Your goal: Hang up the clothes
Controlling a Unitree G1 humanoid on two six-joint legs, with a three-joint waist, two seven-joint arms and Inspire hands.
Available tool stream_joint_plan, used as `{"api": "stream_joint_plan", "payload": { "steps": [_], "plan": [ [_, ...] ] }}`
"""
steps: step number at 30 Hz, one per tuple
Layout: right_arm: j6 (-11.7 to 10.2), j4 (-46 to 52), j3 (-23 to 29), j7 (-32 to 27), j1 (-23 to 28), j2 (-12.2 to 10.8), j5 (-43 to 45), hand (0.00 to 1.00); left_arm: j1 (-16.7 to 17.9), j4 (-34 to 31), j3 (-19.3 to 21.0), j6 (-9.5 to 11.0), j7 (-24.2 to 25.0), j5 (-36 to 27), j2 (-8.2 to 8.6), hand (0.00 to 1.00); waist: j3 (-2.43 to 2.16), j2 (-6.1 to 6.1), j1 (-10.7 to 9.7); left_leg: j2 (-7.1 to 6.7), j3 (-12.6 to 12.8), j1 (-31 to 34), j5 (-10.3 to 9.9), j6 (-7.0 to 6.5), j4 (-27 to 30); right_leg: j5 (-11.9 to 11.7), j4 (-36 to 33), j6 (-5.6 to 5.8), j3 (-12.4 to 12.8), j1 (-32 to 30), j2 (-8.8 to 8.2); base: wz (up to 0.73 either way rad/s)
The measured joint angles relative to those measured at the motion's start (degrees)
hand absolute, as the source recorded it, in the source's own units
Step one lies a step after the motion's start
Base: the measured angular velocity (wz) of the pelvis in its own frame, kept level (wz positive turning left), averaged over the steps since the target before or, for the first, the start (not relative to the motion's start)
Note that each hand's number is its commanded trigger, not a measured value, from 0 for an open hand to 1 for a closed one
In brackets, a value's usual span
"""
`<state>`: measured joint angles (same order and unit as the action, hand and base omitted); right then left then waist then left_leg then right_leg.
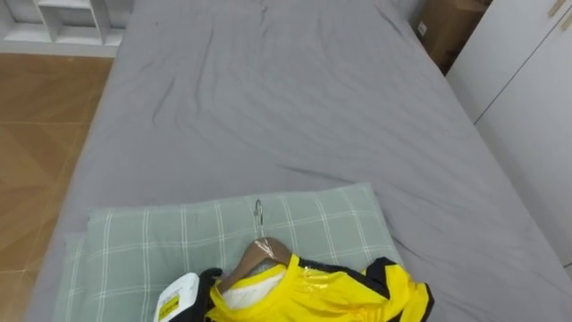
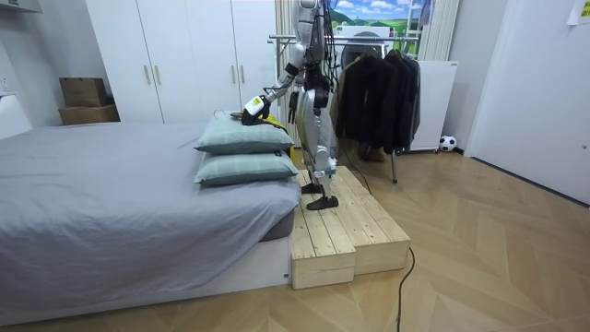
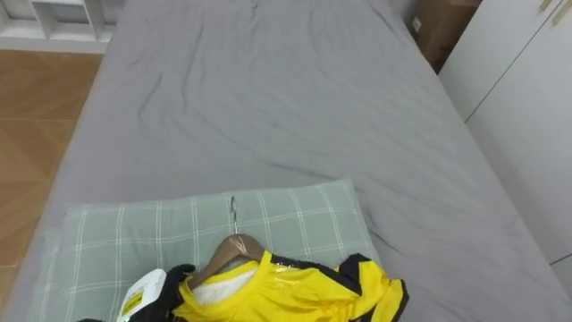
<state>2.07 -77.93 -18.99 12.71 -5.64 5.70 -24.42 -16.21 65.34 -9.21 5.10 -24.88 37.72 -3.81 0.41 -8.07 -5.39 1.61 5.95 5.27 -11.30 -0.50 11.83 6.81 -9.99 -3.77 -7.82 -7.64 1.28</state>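
A yellow shirt (image 1: 349, 291) with black trim lies on a green checked pillow (image 1: 161, 233) at the near end of the bed. It is on a wooden hanger (image 1: 261, 254), whose metal hook (image 1: 258, 213) points up the bed. My left hand (image 1: 208, 281) comes in from the lower left, its dark fingers curled on the shirt's left shoulder by the hanger. In the room view I stand on a wooden platform (image 2: 341, 231) beside the bed, that hand (image 2: 252, 106) reaching onto the top pillow.
The grey bed (image 1: 295, 98) stretches ahead. White wardrobe doors (image 1: 527, 89) and a cardboard box (image 1: 447, 27) are on the right, a white shelf (image 1: 71, 18) at the far left. Behind me stands a clothes rack (image 2: 378, 83) with dark jackets.
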Motion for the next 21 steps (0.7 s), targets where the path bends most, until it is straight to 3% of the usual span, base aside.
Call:
{"api": "stream_joint_plan", "payload": {
  "steps": [12, 21],
  "plan": [
    [-0.1, 0.2, 0.0, -0.1, -0.1, 0.0, 0.0, 0.00, -0.4, 0.6, 0.1, -0.5, -1.2, -0.3, -0.45, 1.00, 0.12, -0.04, 0.3, 0.65, 0.0, 0.1, 0.0, 0.04, -0.1, 0.0, 0.2, -0.01, -0.2, -0.1, 0.20, 0.00],
    [-0.2, 0.2, 0.0, -1.3, -0.4, -0.1, 0.0, 0.00, -0.4, 0.7, 0.5, -0.5, -1.0, -2.2, -0.44, 1.00, 0.46, 0.39, 0.4, 0.72, 0.0, 0.2, 0.0, 0.05, -0.1, -0.1, 0.2, -0.11, -0.2, -0.3, 0.35, 0.00]
  ]
}}
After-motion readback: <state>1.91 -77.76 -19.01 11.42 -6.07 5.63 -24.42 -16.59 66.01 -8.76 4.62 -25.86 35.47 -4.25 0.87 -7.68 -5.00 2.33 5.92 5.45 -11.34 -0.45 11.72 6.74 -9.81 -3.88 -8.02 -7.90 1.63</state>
